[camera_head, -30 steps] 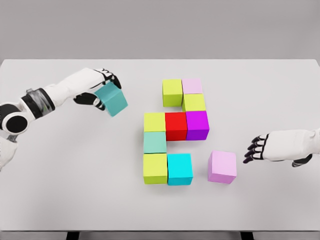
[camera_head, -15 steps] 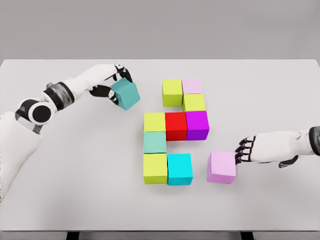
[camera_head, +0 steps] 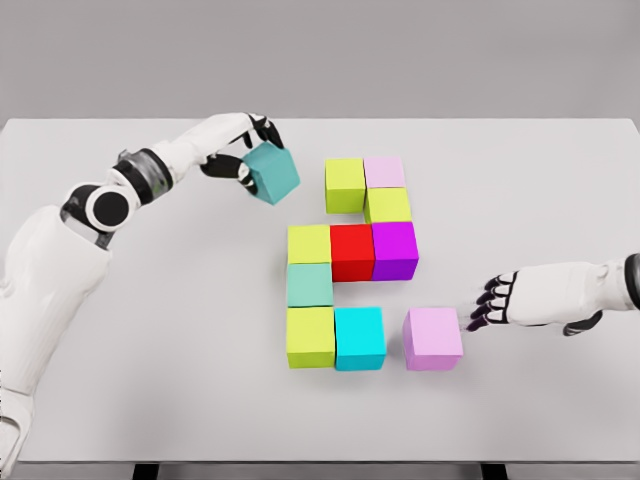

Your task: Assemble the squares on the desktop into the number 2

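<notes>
My left hand (camera_head: pixel 250 150) is shut on a teal cube (camera_head: pixel 272 172), held tilted above the table just left of the yellow-green cube (camera_head: pixel 345 185) in the top row. That row ends with a pale pink cube (camera_head: pixel 384 171). Below come a yellow cube (camera_head: pixel 388 206), then a row of yellow (camera_head: pixel 309 243), red (camera_head: pixel 352 251) and purple (camera_head: pixel 395 249) cubes. A mint cube (camera_head: pixel 310 284), a yellow cube (camera_head: pixel 311 336) and a cyan cube (camera_head: pixel 359 337) follow. My right hand (camera_head: pixel 487 303), fingers spread, is just off the right side of a lilac cube (camera_head: pixel 432 338) standing just right of the cyan one.
The white table (camera_head: pixel 150 350) spreads wide on all sides of the cubes. Its front edge (camera_head: pixel 320 462) runs along the bottom of the view. A small gap separates the lilac cube from the cyan cube.
My left hand has carried the teal cube rightward and up toward the top row. My right hand has reached the lilac cube and slid it left toward the cyan cube.
</notes>
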You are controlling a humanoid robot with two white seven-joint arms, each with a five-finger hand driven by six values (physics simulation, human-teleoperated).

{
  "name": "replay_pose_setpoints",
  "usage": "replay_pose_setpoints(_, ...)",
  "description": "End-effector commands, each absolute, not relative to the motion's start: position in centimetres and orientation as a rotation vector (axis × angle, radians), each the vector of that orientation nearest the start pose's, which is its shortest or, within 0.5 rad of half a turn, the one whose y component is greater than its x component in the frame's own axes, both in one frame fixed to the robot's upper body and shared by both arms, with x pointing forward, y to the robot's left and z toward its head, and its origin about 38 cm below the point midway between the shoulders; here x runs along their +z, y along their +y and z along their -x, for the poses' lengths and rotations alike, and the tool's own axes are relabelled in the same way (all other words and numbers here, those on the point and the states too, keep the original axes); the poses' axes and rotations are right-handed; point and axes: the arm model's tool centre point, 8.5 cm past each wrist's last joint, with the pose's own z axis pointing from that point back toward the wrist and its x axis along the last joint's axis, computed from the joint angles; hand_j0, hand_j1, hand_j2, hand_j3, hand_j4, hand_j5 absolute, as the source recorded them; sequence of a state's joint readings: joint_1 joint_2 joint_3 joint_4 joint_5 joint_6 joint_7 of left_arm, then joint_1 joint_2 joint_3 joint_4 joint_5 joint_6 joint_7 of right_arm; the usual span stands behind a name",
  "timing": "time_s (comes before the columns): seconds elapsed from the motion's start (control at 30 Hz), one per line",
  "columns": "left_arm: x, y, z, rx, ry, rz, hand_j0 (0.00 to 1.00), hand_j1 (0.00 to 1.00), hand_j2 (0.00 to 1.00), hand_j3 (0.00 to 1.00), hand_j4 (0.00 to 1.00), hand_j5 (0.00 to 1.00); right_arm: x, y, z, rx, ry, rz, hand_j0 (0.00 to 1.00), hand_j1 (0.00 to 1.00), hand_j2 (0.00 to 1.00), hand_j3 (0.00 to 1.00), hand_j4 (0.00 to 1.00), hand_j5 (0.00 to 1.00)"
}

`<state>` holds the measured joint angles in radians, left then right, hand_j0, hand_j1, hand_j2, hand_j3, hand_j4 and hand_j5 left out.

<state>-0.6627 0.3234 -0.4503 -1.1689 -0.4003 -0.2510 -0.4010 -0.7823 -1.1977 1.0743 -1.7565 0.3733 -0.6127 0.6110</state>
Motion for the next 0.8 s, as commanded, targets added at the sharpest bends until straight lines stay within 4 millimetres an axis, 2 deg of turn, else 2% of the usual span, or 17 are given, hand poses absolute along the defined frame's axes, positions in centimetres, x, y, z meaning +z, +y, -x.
replay_pose_setpoints(0.0,17.3,20.1,-51.2,-1.377,-1.581,-0.278,0.45,0.45,0.45,0.45,0.45,0.45,19.8,-34.1,-33.8,-3.381,1.177,-0.256,1.0,1.0,1.0,1.0,1.0,1.0)
replay_pose_setpoints(0.2,17.5,20.2,-51.6,-1.362,-1.58,-0.279,0.45,0.45,0.45,0.45,0.45,0.45,18.5,-33.6,-33.2,-3.387,1.16,-0.182,1.0,1.0,1.0,1.0,1.0,1.0)
replay_pose_setpoints(0.37,17.3,19.7,-52.4,-1.318,-1.543,-0.279,0.45,0.45,0.45,0.45,0.45,0.45,17.8,-31.2,-33.6,-3.327,1.221,-0.125,1.0,1.0,1.0,1.0,1.0,1.0)
replay_pose_setpoints(0.53,16.7,18.4,-52.6,-1.275,-1.491,-0.278,0.46,0.46,0.46,0.46,0.46,0.46,17.8,-30.7,-33.6,-3.315,1.239,-0.112,1.0,1.0,1.0,1.0,1.0,1.0)
replay_pose_setpoints(0.77,16.7,18.2,-52.8,-1.244,-1.48,-0.283,0.48,0.48,0.48,0.48,0.48,0.48,17.7,-30.1,-33.7,-3.301,1.265,-0.091,1.0,1.0,1.0,1.0,1.0,1.0)
